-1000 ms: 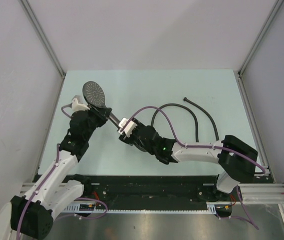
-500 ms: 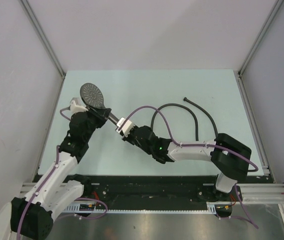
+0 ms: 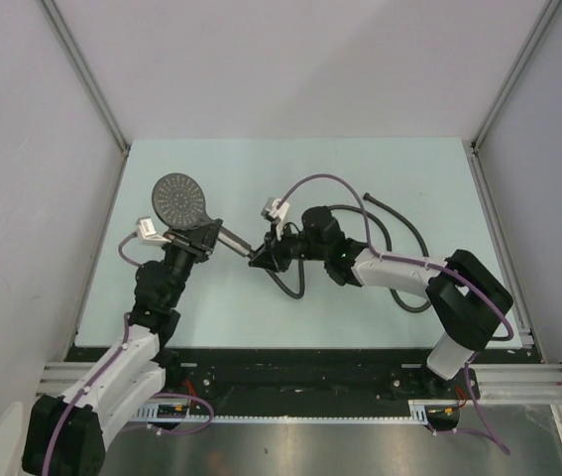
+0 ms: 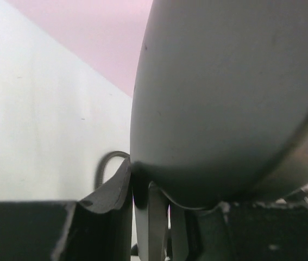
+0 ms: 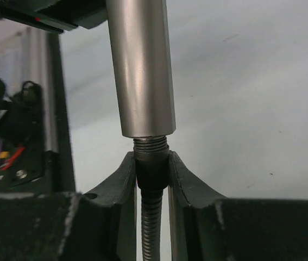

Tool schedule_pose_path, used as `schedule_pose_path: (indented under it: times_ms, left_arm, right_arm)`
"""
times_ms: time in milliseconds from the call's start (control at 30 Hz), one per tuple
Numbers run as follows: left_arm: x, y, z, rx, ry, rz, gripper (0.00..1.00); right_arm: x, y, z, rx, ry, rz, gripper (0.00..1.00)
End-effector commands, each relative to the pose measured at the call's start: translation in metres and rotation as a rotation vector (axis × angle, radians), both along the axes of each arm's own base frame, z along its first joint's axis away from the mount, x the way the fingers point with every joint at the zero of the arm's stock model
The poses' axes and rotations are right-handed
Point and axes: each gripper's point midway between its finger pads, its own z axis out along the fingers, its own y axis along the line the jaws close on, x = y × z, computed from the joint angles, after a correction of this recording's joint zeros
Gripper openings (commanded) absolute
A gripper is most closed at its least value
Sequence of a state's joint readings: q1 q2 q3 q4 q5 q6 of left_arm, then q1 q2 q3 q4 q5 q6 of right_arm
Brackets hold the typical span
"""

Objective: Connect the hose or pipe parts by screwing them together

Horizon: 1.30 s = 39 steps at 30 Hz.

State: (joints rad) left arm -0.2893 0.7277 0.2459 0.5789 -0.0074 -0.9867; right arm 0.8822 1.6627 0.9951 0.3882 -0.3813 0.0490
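Left claw [image 3: 199, 238] was clamped on the dark grey round-faced shower head [image 3: 182, 198] over the pale green bench's [image 3: 261, 164] left side. Right claw [image 5: 151, 163] was pinched narrow on the long dark grey flexible hose's [image 5: 151, 223] nut mid-bench, threads showing under the handle.

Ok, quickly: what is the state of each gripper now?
The left gripper is closed, holding the shower head by its handle.
The right gripper is closed on the hose end.
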Motion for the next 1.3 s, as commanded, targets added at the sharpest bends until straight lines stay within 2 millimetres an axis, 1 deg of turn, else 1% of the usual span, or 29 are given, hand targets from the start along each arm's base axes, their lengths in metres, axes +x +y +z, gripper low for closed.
schedule_pose_path:
  times_ms: [0, 33, 100, 133, 200, 267, 333, 467, 567, 600, 633, 667, 700, 733, 767, 800, 833, 867, 900, 933, 1000, 1033, 1067, 1100, 1133, 1167, 1200, 1233, 1267]
  left_arm:
    - [-0.035, -0.040, 0.052, -0.021, -0.274, -0.265, 0.00]
    - [-0.039, -0.041, 0.060, -0.020, -0.322, -0.281, 0.01]
    - [-0.046, -0.047, 0.060, -0.007, -0.354, -0.323, 0.01]
    - [-0.051, -0.046, 0.069, -0.013, -0.407, -0.328, 0.00]
    - [-0.054, -0.051, 0.066, -0.015, -0.414, -0.362, 0.00]
    - [-0.062, -0.058, 0.077, 0.001, -0.470, -0.421, 0.00]
    - [-0.063, -0.064, 0.079, 0.010, -0.486, -0.456, 0.00]
    - [-0.063, -0.069, 0.089, 0.023, -0.522, -0.483, 0.00]
    - [-0.053, -0.063, 0.092, 0.010, -0.509, -0.428, 0.00]
    - [-0.050, -0.062, 0.091, 0.011, -0.496, -0.416, 0.01]
    - [-0.041, -0.061, 0.083, 0.014, -0.440, -0.390, 0.00]
    - [-0.037, -0.059, 0.088, 0.029, -0.442, -0.370, 0.00]
    - [-0.033, -0.057, 0.087, 0.037, -0.426, -0.351, 0.00]
    - [-0.023, -0.052, 0.076, 0.044, -0.360, -0.307, 0.00]
    - [-0.021, -0.049, 0.084, 0.063, -0.367, -0.279, 0.00]
    - [-0.017, -0.046, 0.082, 0.079, -0.347, -0.257, 0.00]
    - [-0.013, -0.043, 0.075, 0.100, -0.304, -0.237, 0.00]
    - [-0.010, -0.037, 0.079, 0.124, -0.310, -0.193, 0.00]
    - [-0.012, -0.031, 0.086, 0.128, -0.314, -0.164, 0.00]
    - [-0.008, -0.028, 0.074, 0.149, -0.248, -0.145, 0.00]
    - [-0.005, -0.015, 0.083, 0.163, -0.226, -0.072, 0.01]
    - [-0.002, -0.012, 0.071, 0.181, -0.161, -0.056, 0.00]
    - [0.000, -0.006, 0.078, 0.180, -0.151, -0.019, 0.00]
    - [0.001, -0.003, 0.067, 0.191, -0.091, -0.008, 0.00]
    - [0.001, -0.003, 0.071, 0.179, -0.072, -0.008, 0.01]
    - [0.004, 0.004, 0.070, 0.176, -0.040, 0.028, 0.00]
    - [0.005, 0.009, 0.056, 0.193, 0.032, 0.054, 0.01]
    - [0.008, 0.009, 0.061, 0.188, 0.052, 0.060, 0.00]
    - [0.009, 0.011, 0.058, 0.191, 0.078, 0.070, 0.00]
  right_arm:
    - [-0.004, -0.013, 0.104, 0.348, 0.026, 0.203, 0.00]
    - [-0.007, -0.020, 0.111, 0.367, 0.014, 0.262, 0.00]
    - [-0.009, -0.027, 0.110, 0.391, 0.100, 0.310, 0.00]
    - [-0.012, -0.038, 0.121, 0.424, 0.068, 0.384, 0.00]
    - [-0.016, -0.046, 0.123, 0.458, 0.189, 0.435, 0.00]
    - [-0.022, -0.056, 0.133, 0.498, 0.148, 0.497, 0.00]
    - [-0.025, -0.062, 0.136, 0.524, 0.171, 0.528, 0.00]
    - [-0.015, -0.070, 0.129, 0.541, 0.235, 0.510, 0.00]
    - [-0.014, -0.070, 0.124, 0.535, 0.254, 0.505, 0.07]
    - [-0.014, -0.071, 0.120, 0.535, 0.261, 0.496, 0.16]
    - [-0.013, -0.071, 0.124, 0.546, 0.254, 0.481, 0.22]
    - [-0.009, -0.071, 0.122, 0.545, 0.221, 0.461, 0.27]
    - [-0.006, -0.071, 0.119, 0.536, 0.205, 0.436, 0.38]
    - [0.003, -0.068, 0.109, 0.504, 0.267, 0.377, 0.44]
    - [0.002, -0.070, 0.116, 0.493, 0.237, 0.350, 0.48]
    - [0.011, -0.069, 0.111, 0.458, 0.118, 0.317, 0.53]
    - [0.020, -0.067, 0.090, 0.387, 0.206, 0.216, 0.55]
    - [0.019, -0.070, 0.100, 0.365, 0.134, 0.178, 0.58]
    - [0.026, -0.071, 0.094, 0.315, 0.051, 0.135, 0.64]
    - [0.033, -0.071, 0.081, 0.252, 0.068, 0.028, 0.66]
    - [0.031, -0.073, 0.090, 0.222, 0.006, -0.032, 0.72]
    - [0.030, -0.068, 0.085, 0.170, -0.042, -0.085, 0.73]
    - [0.027, -0.066, 0.084, 0.143, -0.076, -0.112, 0.73]
    - [0.035, -0.071, 0.087, 0.105, -0.136, -0.209, 0.73]
    - [0.032, -0.067, 0.087, 0.066, -0.212, -0.220, 0.73]
    - [0.017, -0.054, 0.087, 0.047, -0.251, -0.206, 0.73]
    - [0.018, -0.053, 0.089, 0.029, -0.287, -0.251, 0.73]
    - [0.015, -0.049, 0.088, 0.017, -0.314, -0.254, 0.73]
    - [0.001, -0.037, 0.089, 0.026, -0.323, -0.233, 0.73]
